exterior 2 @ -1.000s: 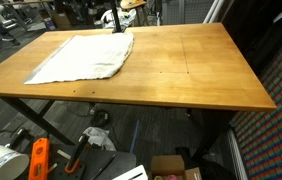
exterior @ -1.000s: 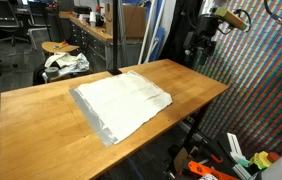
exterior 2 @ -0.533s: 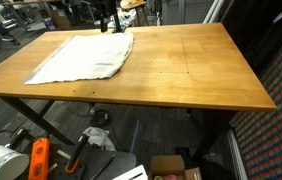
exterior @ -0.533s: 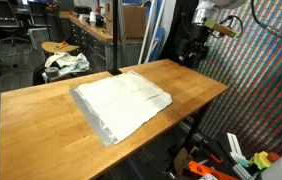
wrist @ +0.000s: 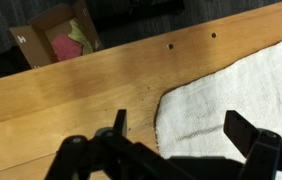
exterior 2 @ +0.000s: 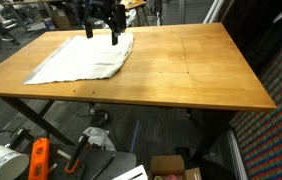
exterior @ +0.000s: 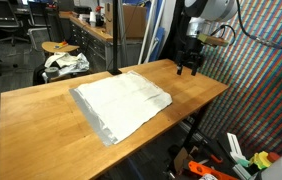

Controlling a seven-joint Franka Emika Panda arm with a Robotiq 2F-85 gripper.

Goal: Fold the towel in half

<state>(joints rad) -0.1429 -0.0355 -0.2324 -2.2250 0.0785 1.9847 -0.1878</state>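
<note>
The towel (exterior: pixel 121 104) is a large thin white cloth with a grey edge, lying flat on the wooden table (exterior: pixel 41 130). In an exterior view it lies at the table's far left (exterior 2: pixel 81 58). My gripper (exterior: pixel 190 68) hangs open above the table near the towel's corner, also seen in an exterior view (exterior 2: pixel 114 36). In the wrist view the gripper (wrist: pixel 181 125) looks down on the towel's rounded corner (wrist: pixel 231 95). One of its dark fingers (wrist: pixel 120 122) is over bare wood and the other over the cloth. Nothing is between them.
A white-and-dark cloth bundle (exterior: pixel 66 64) sits on a stool behind the table. An open cardboard box (wrist: pixel 51 40) with something pink in it stands on the floor beyond the table edge. Tools and clutter (exterior 2: pixel 41 158) lie on a dark stand in front of the table. Bare wood (exterior 2: pixel 191 70) stretches beside the towel.
The arm has come down a little from above the table and now hangs lower, over the tabletop by the towel's corner. The towel has not moved.
</note>
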